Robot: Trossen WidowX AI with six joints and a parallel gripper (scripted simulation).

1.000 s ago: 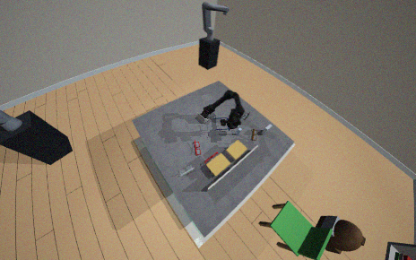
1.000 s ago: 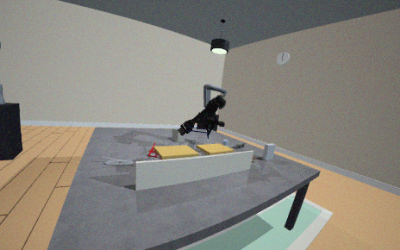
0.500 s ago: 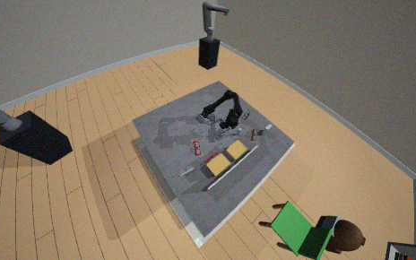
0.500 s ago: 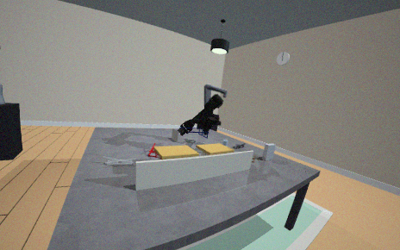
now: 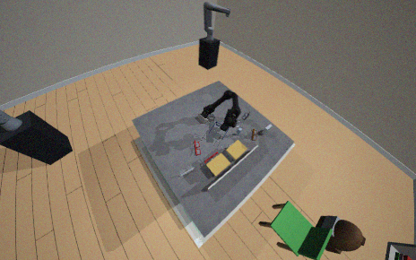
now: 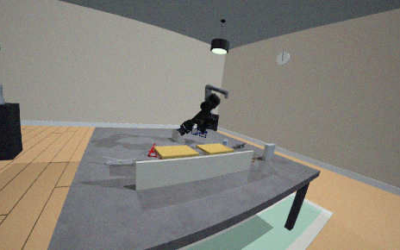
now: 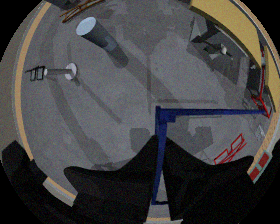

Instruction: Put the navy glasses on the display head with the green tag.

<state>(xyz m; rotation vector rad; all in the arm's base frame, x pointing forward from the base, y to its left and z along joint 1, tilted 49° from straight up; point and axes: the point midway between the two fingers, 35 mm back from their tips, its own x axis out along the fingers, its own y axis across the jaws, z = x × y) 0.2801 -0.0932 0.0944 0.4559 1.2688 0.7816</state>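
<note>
The navy glasses (image 7: 211,112) (image 6: 200,134) hang from my gripper (image 7: 157,139) (image 6: 201,128), which is shut on them. In the wrist view one long navy bar runs to the right from the fingertips and another part runs down between the fingers. The glasses are in the air above the table, on the arm's side of two yellow-topped blocks (image 5: 219,164) (image 6: 176,152) (image 7: 231,20). A small pale knob (image 7: 223,50) on a grey shape shows beside the yellow top in the wrist view. I cannot make out the display heads' faces or the green tag.
A pale board (image 5: 233,168) (image 6: 194,170) stands behind the blocks. Red glasses (image 5: 196,148) (image 7: 231,151) and clear glasses (image 5: 186,170) (image 6: 119,160) lie to one side. A blue-grey cylinder (image 7: 86,26), a round-based stand (image 7: 71,71) and brown glasses (image 5: 254,134) are on the other.
</note>
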